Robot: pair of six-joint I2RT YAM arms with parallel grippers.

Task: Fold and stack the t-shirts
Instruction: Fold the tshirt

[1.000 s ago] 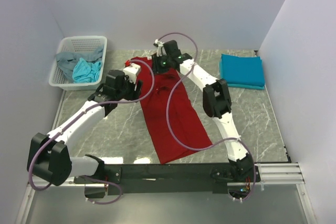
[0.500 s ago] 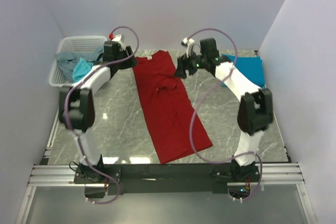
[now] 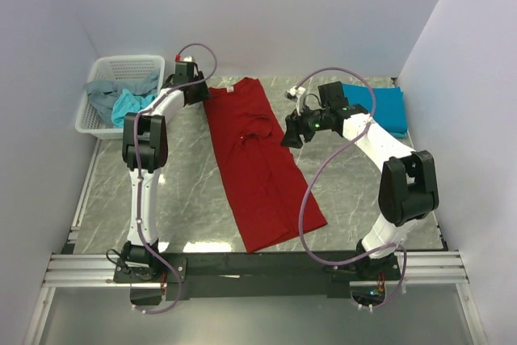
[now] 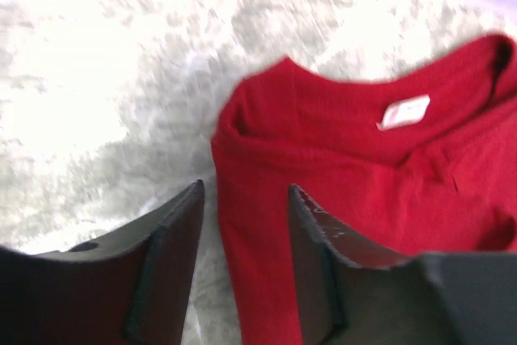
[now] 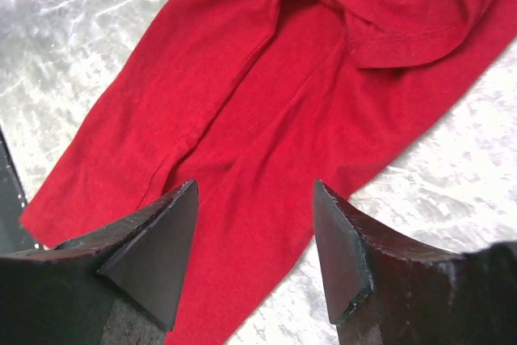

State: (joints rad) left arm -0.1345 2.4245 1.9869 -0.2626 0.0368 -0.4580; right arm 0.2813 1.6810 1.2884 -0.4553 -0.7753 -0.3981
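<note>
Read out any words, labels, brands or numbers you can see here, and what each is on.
No readable text anywhere.
White neck tag inside the collar of the dark red t-shirt: too blurred to read.
Folded teal-blue t-shirt and white mesh basket: no print visible.

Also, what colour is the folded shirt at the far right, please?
The folded shirt is teal-blue; the top external view shows it best.

The left arm [image 3: 139,199] and right arm [image 3: 369,136] wore white shells with black joints, each trailing a mauve cable [image 3: 302,217]. The left tool [image 4: 245,187] and right tool [image 5: 255,183] had dark wedge-shaped fingers [image 5: 153,256].
</note>
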